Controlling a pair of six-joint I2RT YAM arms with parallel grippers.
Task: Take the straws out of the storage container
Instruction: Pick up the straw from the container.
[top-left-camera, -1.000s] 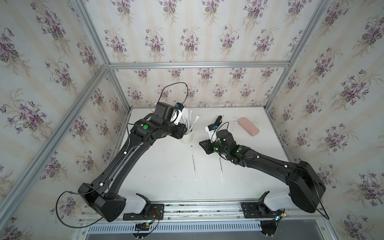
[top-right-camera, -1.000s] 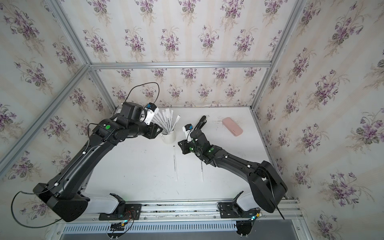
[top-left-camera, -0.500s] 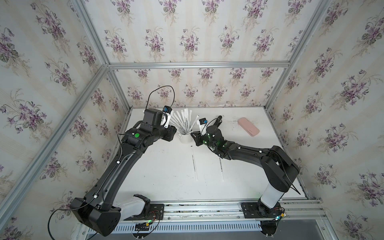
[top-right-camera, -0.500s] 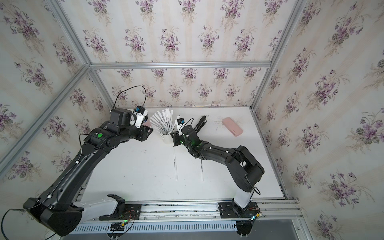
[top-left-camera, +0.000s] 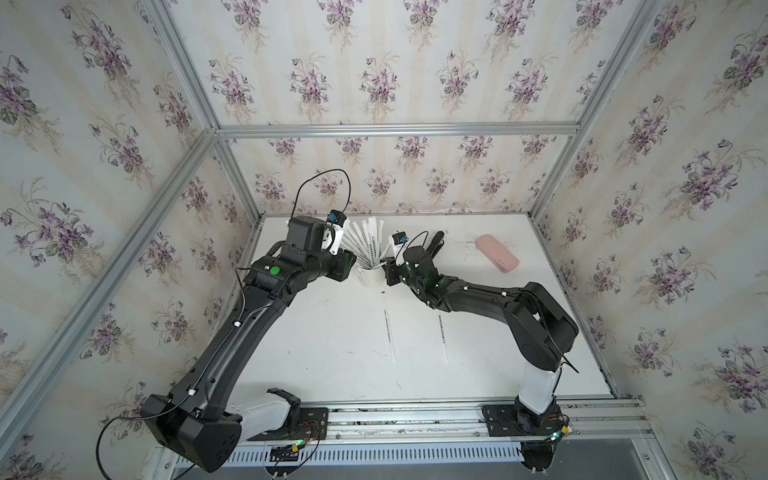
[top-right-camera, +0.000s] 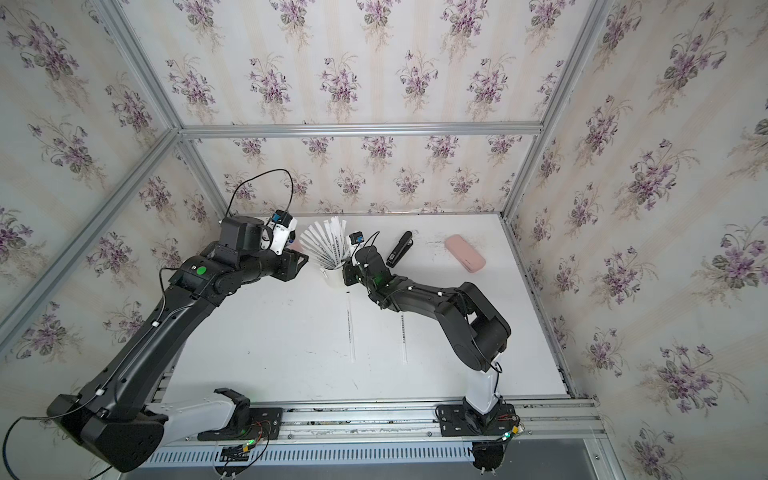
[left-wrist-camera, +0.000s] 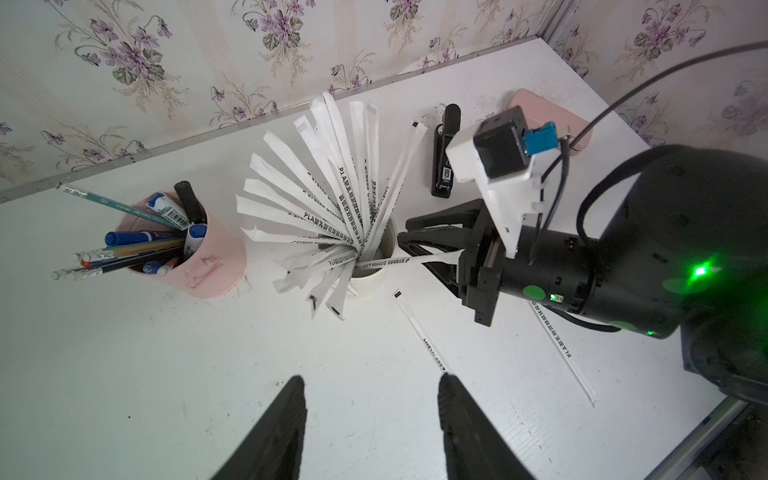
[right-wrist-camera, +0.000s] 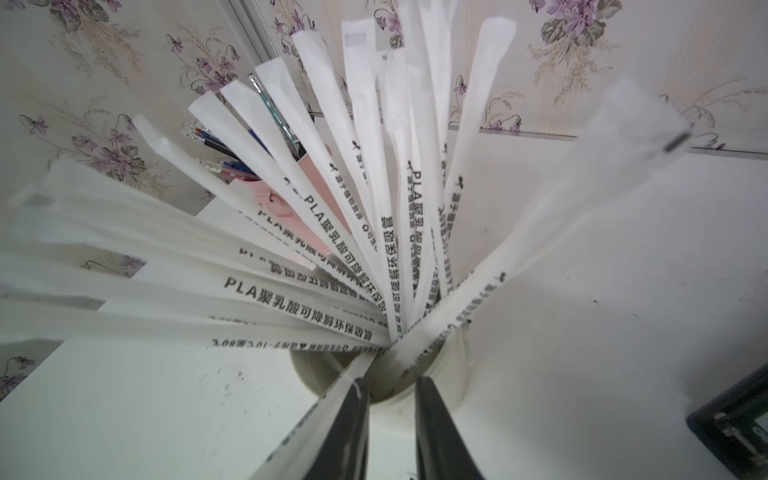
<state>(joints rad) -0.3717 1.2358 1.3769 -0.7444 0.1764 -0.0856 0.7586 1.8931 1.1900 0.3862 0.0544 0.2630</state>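
The right gripper (right-wrist-camera: 390, 384) is partly spread with nothing between its jaws, tips at the container (right-wrist-camera: 453, 374) rim. One straw (right-wrist-camera: 316, 415) runs along a finger's outer side. The other straws (left-wrist-camera: 328, 195) fan out just ahead. The left gripper (left-wrist-camera: 370, 386) hangs spread and empty, facing the container. Two loose straws (top-left-camera: 387, 324) lie on the table (top-left-camera: 332, 353) in front of the right gripper.

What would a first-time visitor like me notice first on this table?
Probably the fan of white paper-wrapped straws spreading out of a small white cup at the back of the table, with the black left arm and right arm reaching towards it from either side. Two loose straws lie flat in front of the cup, and a pink cup of pens stands next to it.
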